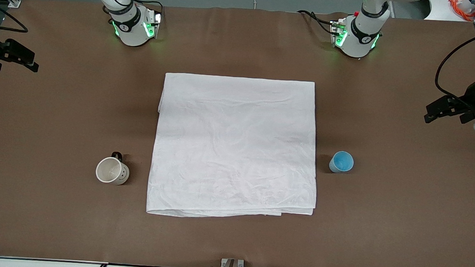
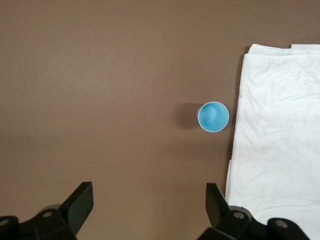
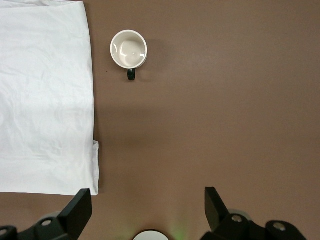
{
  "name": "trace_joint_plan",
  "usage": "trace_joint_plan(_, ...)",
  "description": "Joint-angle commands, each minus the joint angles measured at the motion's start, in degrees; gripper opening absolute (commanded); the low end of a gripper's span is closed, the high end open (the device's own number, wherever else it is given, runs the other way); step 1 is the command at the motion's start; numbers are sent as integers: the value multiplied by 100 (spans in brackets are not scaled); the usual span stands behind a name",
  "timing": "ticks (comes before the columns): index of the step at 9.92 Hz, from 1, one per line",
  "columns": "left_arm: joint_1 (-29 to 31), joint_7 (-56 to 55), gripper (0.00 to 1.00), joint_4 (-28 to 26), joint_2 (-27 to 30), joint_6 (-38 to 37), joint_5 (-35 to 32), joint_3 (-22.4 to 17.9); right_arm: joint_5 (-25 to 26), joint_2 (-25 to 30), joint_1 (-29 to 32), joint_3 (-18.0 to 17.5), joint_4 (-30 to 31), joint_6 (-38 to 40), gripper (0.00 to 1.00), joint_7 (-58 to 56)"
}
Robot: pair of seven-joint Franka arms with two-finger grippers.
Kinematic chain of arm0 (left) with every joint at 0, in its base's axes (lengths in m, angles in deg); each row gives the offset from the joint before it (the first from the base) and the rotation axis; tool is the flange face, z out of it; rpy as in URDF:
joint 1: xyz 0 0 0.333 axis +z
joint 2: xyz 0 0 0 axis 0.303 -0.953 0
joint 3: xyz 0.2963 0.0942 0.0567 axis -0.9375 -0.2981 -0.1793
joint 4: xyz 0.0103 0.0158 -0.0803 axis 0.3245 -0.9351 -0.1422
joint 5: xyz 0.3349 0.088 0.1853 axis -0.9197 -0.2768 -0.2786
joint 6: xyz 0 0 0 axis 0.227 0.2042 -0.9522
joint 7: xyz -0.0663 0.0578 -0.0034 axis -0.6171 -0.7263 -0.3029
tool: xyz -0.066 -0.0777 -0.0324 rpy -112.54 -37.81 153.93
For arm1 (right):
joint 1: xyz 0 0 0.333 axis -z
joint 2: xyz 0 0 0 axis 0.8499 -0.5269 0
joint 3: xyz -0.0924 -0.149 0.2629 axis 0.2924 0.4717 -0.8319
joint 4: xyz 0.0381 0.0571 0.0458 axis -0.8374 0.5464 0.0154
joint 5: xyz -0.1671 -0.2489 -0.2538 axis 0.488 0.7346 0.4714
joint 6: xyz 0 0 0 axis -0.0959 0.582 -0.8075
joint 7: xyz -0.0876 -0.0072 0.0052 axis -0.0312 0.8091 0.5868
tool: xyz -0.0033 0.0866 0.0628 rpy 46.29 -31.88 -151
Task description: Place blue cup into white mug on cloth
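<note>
**A:** Starting with the cloth (image 1: 234, 147): where does it lie?

**B:** Spread flat in the middle of the brown desk (image 1: 380, 225), wrinkled, folded in layers, with a lower layer peeking out along the edge nearest the front camera. Nothing rests on it.

**A:** And the blue cup (image 1: 341, 162)?

**B:** Upright on the bare desk, just beside the cloth's edge toward the left arm's end, not touching the fabric. Its mouth faces up and the brighter blue inside is empty. The left wrist view shows it (image 2: 213, 116) the same way, close to the cloth (image 2: 277, 140) with a thin strip of desk between them.

**A:** The white mug (image 1: 112, 170)?

**B:** Also upright on the bare desk, toward the right arm's end, near the cloth but apart from it, and a little nearer to the front camera than the cup. Its small dark handle points toward the robots' bases. In the right wrist view the mug (image 3: 129, 49) is empty.

**A:** What about the tools?

**B:** The left tool (image 2: 147, 202) hangs high over the bare desk at the left arm's end, fingers spread wide, holding nothing. The right tool (image 3: 147, 202) hangs high over the desk at the right arm's end, likewise spread wide and empty. Both arms wait, well apart from cup and mug.
</note>
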Motion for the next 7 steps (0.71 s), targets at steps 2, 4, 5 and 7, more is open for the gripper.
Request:
trace_joint_plan(2, 17, 61, 99, 118, -24, -129, -14, 5, 48, 122, 35, -9, 66, 30, 99, 63)
trace_joint_plan(4, 26, 61, 99, 127, -41, -129, -14, 5, -13, 122, 8, -18, 171, -14, 99, 89)
trace_joint_plan(5, 44, 53, 99, 127, -41, -120, 3, 5, -66, 139, 17, -18, 371, -67, 100, 89)
trace_joint_plan(7, 0, 61, 99, 127, -94, -129, -14, -4, -198, 305, -27, -26, 1264, -913, 99, 80)
